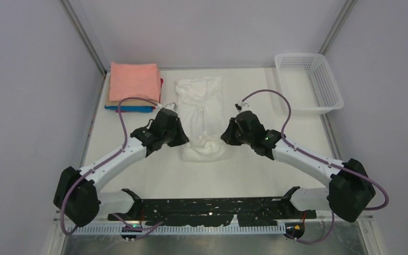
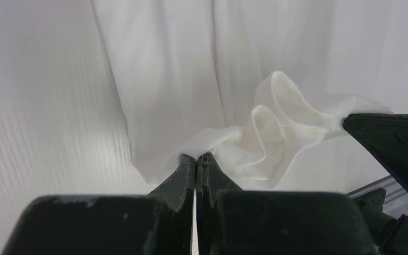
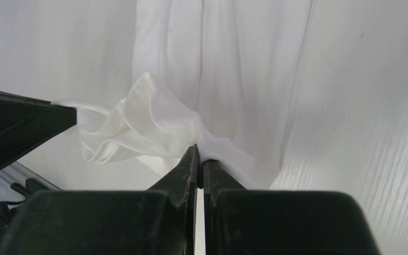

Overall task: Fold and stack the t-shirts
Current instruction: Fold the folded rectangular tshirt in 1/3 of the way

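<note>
- From above, the white counter (image 1: pixel 255 170) stands between pale grey walls (image 1: pixel 26 79). Metal frame posts (image 1: pixel 85 37) rise at its two far corners.
- The white t-shirt (image 1: pixel 202 117) lies as a long narrow strip from the far edge to the middle of the counter. No print shows on it.
- A stack of folded t-shirts (image 1: pixel 134 82) is in the far left corner. Salmon-pink is on top, tan and blue are under it, and a magenta edge shows at its right side.
- A white mesh basket (image 1: pixel 311 79) sits in the far right corner.
- The left gripper (image 1: pixel 185 142) and the right gripper (image 1: pixel 224 137) are at the two sides of the strip's near end.
- In the left wrist view, the fingers (image 2: pixel 183 171) are pressed together and pinch a thin corner of the white cloth. The cloth goes in loose folds to the other black tip at the right.
- In the right wrist view, the fingers (image 3: pixel 187 170) also clamp a corner of the same cloth. Here the counter shows a fine wood-like grain.
</note>
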{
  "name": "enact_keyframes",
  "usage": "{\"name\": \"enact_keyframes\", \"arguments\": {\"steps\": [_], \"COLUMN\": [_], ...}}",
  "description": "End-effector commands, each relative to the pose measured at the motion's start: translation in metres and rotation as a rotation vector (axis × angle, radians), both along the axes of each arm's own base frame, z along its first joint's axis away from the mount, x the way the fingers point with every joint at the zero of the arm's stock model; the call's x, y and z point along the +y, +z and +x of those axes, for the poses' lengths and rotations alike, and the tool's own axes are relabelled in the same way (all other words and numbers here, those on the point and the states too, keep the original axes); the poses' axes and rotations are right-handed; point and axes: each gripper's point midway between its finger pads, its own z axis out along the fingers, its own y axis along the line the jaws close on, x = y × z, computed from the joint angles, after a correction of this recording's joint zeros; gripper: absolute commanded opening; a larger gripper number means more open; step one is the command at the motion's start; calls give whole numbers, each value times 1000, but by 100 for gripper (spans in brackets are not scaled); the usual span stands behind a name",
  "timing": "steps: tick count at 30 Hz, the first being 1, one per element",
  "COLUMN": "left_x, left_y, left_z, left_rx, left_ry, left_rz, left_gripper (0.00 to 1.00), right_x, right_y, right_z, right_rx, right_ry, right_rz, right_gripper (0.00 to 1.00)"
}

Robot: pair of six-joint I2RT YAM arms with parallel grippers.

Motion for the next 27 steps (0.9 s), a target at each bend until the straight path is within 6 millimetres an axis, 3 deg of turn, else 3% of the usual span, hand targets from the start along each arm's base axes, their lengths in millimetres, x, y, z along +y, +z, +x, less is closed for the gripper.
{"name": "enact_keyframes", "arguments": {"steps": [1, 4, 5, 6, 11, 19, 24, 25, 27], "left_x": [-11, -6, -4, -3, 6, 26, 28, 33, 43], "left_y": [24, 20, 19, 18, 3, -23, -39, -43, -46], "left_z": [55, 82, 89, 97, 127, 155, 164, 165, 170], "left_rx": [-53, -17, -8, -3, 55, 112, 149, 155, 155], "left_ry": [-37, -7, -1, 1, 23, 94, 120, 147, 200], "left_rz": [-15, -1, -5, -8, -8, 50, 51, 70, 97], "left_gripper": [0, 0, 0, 0, 0, 0, 0, 2, 17], "right_x": [12, 13, 12, 16, 20, 19, 17, 16, 14], "right_y": [41, 52, 43, 50, 36, 8, -15, -14, -17], "right_z": [61, 91, 99, 107, 144, 177, 194, 197, 205], "right_rx": [-135, -150, -132, -145, -110, -67, -32, -38, -43], "right_ry": [-13, -7, -11, -6, -9, 0, 8, 7, 2], "right_rz": [28, 39, 23, 31, 27, 11, 8, 10, 10], "right_gripper": [6, 6, 6, 6, 6, 6, 6, 7, 18]}}
